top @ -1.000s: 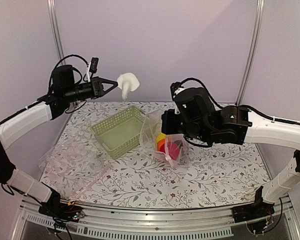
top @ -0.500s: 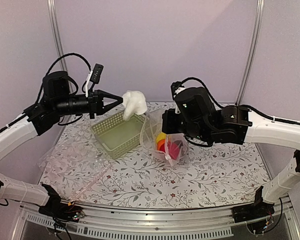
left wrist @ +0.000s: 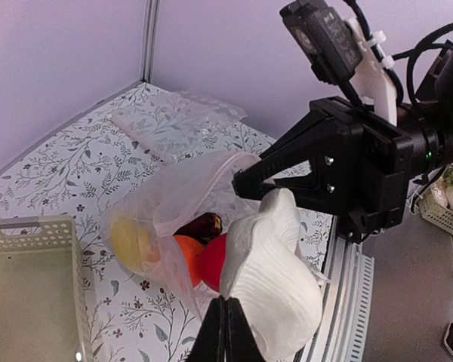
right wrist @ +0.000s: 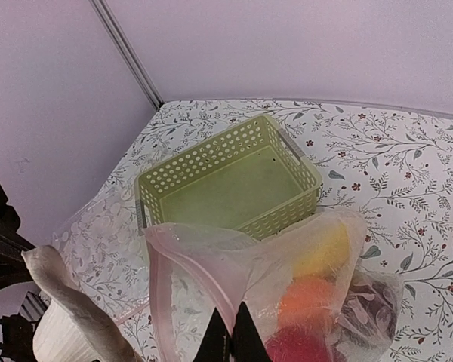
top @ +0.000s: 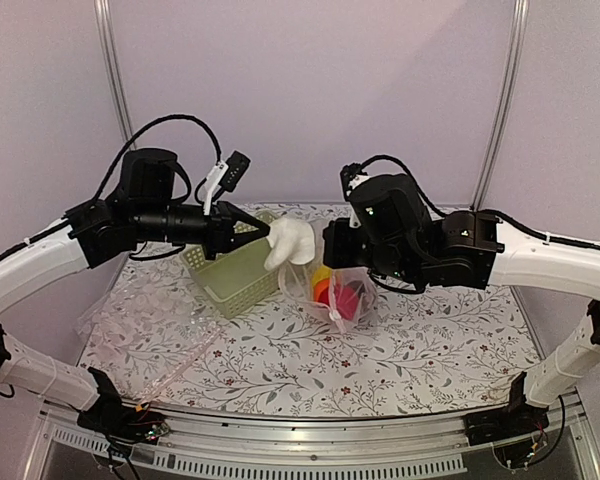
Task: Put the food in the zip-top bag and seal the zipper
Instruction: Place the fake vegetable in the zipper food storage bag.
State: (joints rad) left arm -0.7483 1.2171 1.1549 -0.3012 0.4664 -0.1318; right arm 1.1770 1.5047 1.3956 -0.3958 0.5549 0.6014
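Note:
My left gripper [top: 263, 231] is shut on a white ribbed toy vegetable [top: 289, 242], held in the air just left of the zip-top bag [top: 305, 262]; it also shows in the lower middle of the left wrist view [left wrist: 275, 279]. My right gripper [right wrist: 228, 348] is shut on the bag's pale pink zipper strip [right wrist: 204, 275], holding the mouth open and raised. Inside the bag lie a yellow toy [right wrist: 326, 249], an orange one [right wrist: 308, 298], a red ball [right wrist: 298, 345] and a dark maroon one [right wrist: 370, 313]. The white slider and the green toy are not visible.
A light green lattice basket [top: 223, 271] stands empty just left of the bag, under my left arm. A second clear plastic bag [top: 150, 315] lies flat at the front left of the flowered table [top: 420, 350].
My left gripper has carried the white toy down and to the right, from high at the back left to right beside the bag's mouth. The right arm and bag have stayed still.

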